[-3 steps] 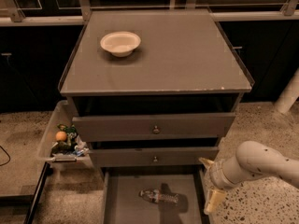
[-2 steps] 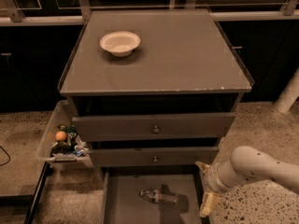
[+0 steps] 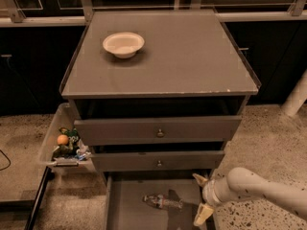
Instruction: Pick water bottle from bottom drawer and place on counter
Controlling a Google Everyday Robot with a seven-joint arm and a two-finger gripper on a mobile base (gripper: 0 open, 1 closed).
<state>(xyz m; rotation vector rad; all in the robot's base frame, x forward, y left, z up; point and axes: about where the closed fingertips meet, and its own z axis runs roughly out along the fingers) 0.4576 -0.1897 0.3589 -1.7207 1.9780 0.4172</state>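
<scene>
The water bottle (image 3: 163, 202) lies on its side on the floor of the bottom drawer (image 3: 129, 205), which is pulled out at the bottom of the view. My gripper (image 3: 198, 197) is at the drawer's right edge, just right of the bottle and apart from it. It is open, with one pale finger (image 3: 199, 178) above and one (image 3: 202, 215) below, and it holds nothing. The counter (image 3: 192, 56) is the flat grey-brown top above the drawers.
A white bowl (image 3: 123, 43) sits on the counter's back left. Two upper drawers with round knobs (image 3: 159, 133) stick out slightly above the bottom one. A clear bin (image 3: 63, 145) with an orange and small items hangs at the cabinet's left. Speckled floor lies on both sides.
My arm has moved a little left and down toward the open bottom drawer. The bottle has not moved.
</scene>
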